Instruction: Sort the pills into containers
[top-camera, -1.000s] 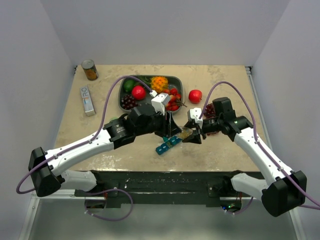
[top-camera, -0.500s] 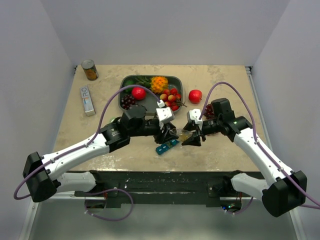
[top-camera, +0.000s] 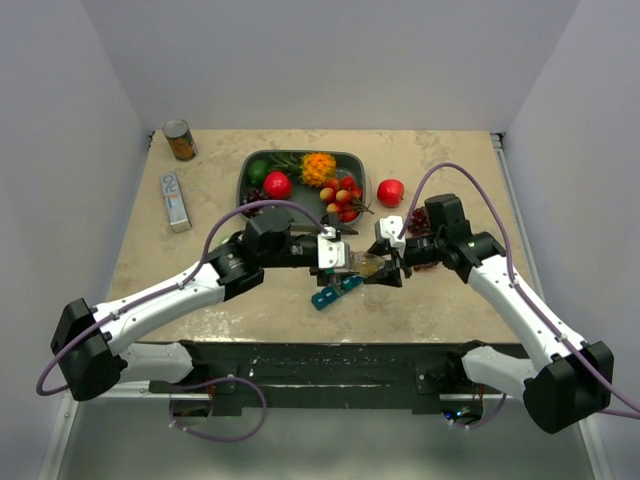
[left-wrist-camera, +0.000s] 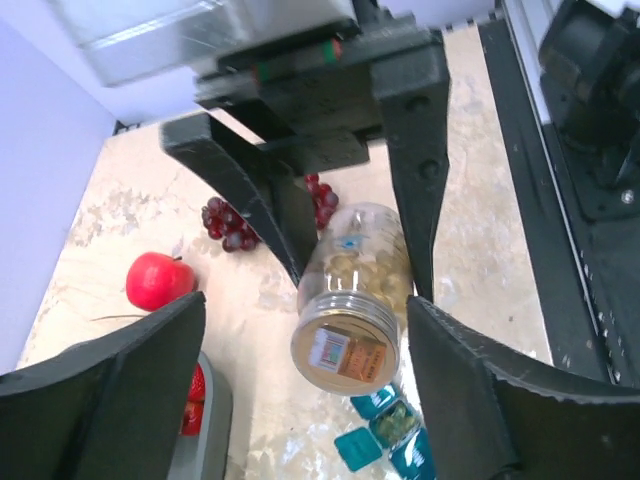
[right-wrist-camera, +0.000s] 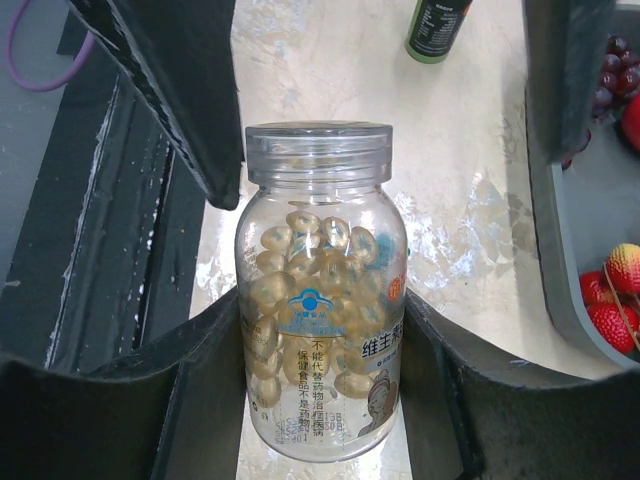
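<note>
My right gripper (top-camera: 385, 268) is shut on a clear bottle (right-wrist-camera: 320, 300) of pale yellow pills (right-wrist-camera: 310, 250), held level above the table with its clear cap (right-wrist-camera: 318, 150) on. My left gripper (top-camera: 350, 262) is open, its fingers (left-wrist-camera: 470, 390) standing either side of the cap (left-wrist-camera: 345, 345) without clamping it. The teal containers strip (top-camera: 335, 290) lies on the table just below the bottle. In the left wrist view the strip (left-wrist-camera: 395, 440) shows open lids and one compartment with yellowish pills in it.
A dark grey fruit tray (top-camera: 350, 157) stands behind the grippers. A red apple (top-camera: 390, 191) and dark grapes (top-camera: 420, 220) lie to its right. A can (top-camera: 180, 140) and a white box (top-camera: 176, 200) sit far left. A green bottle (right-wrist-camera: 440, 25) stands beyond the cap.
My left gripper has turned in place to face the bottle's cap, and its jaws have widened around it. The right gripper has kept the bottle still.
</note>
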